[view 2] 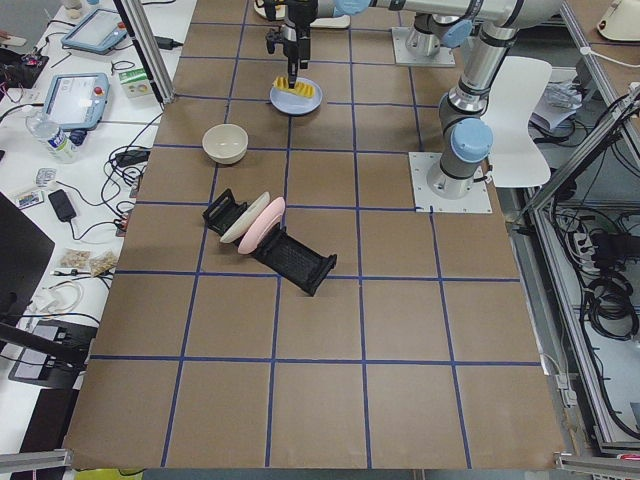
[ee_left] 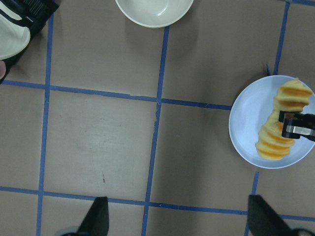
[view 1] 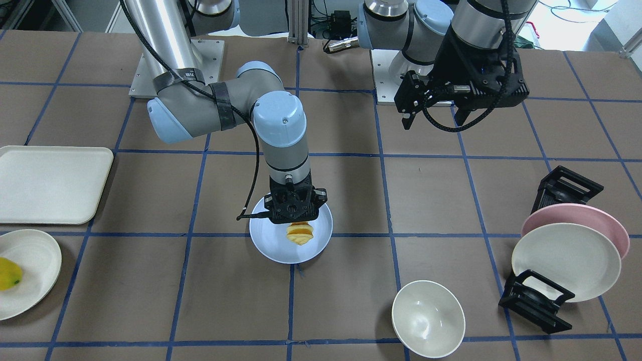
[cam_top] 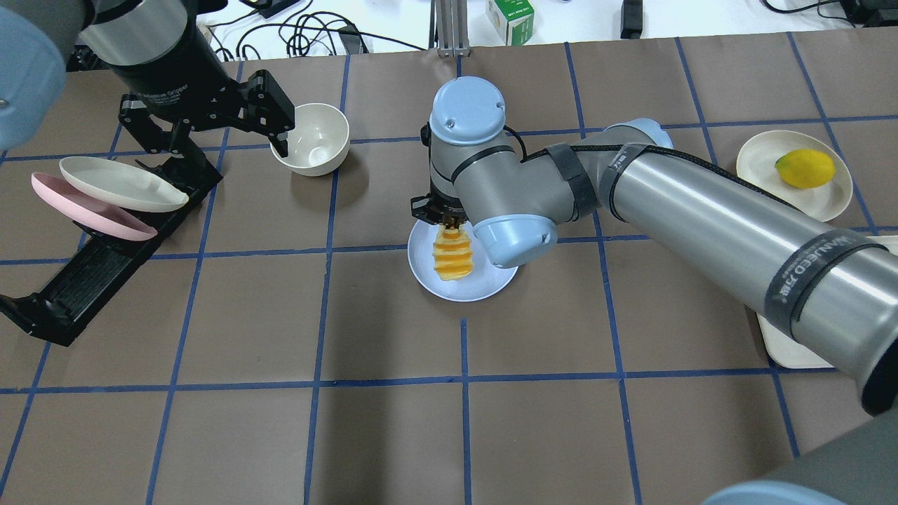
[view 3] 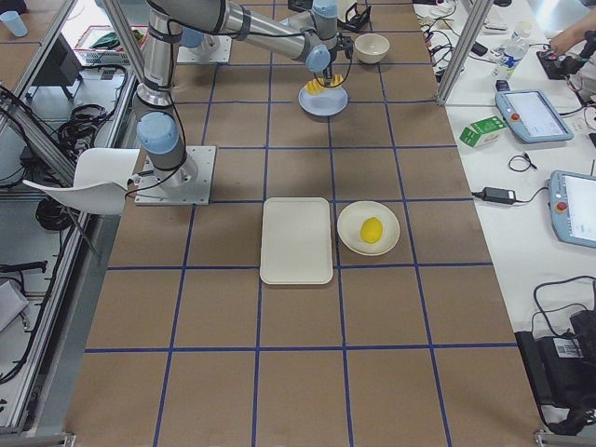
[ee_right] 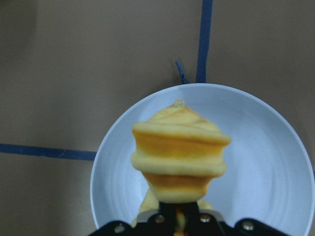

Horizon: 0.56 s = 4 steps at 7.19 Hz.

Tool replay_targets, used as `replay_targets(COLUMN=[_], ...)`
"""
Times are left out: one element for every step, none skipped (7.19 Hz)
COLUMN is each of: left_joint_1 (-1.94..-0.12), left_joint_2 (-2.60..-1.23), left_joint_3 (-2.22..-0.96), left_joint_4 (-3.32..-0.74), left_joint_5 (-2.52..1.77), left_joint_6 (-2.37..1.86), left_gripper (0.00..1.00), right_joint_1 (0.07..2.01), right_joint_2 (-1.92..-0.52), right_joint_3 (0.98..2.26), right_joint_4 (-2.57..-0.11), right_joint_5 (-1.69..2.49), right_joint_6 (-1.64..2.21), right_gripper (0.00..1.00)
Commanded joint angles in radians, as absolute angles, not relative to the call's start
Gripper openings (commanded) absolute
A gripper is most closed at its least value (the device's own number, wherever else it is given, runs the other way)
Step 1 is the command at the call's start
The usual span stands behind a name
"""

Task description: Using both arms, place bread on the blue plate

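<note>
Front-facing: only the lower end of the bread (view 1: 300, 233) visible under the right gripper (view 1: 293, 214), over the blue plate (view 1: 271, 243); left gripper (view 1: 434, 120) raised, well apart. Overhead: only part of the ridged length on show. Left wrist: own jaws spread wide. Right wrist: bread pinched between narrowed jaws.
</note>
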<state>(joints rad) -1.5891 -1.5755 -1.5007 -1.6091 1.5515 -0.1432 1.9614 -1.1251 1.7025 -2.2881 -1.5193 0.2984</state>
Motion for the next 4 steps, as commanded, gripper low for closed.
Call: replay_targets(left_joint_1=[-1.589, -1.589, -1.589, -1.589], left_joint_2=[-1.580, -1.569, -1.569, -1.569], left_joint_3=[-1.502, -1.500, -1.499, -1.499], left_joint_4=[-1.609, -1.611, -1.611, -1.611], left_joint_5=[1.552, 1.554, 1.552, 1.552], left_joint_6=[-0.141, -0.140, -0.141, -0.141], left_gripper=[1.00, 1.00, 1.00, 1.00], right_joint_1=[1.960, 1.959, 1.945, 1.928], right_joint_2=[-1.126, -1.121, -1.124, -1.134], right_joint_3=[1.752, 1.784, 1.827, 1.825], right_joint_4=[-2.330, -2.391, -2.496, -2.508], right_joint_5=[-1.525, -1.522, -1.513, -1.516], right_joint_6=[0.278, 0.264, 0.220, 0.219], right_gripper=[0.26, 0.90, 1.00, 1.00])
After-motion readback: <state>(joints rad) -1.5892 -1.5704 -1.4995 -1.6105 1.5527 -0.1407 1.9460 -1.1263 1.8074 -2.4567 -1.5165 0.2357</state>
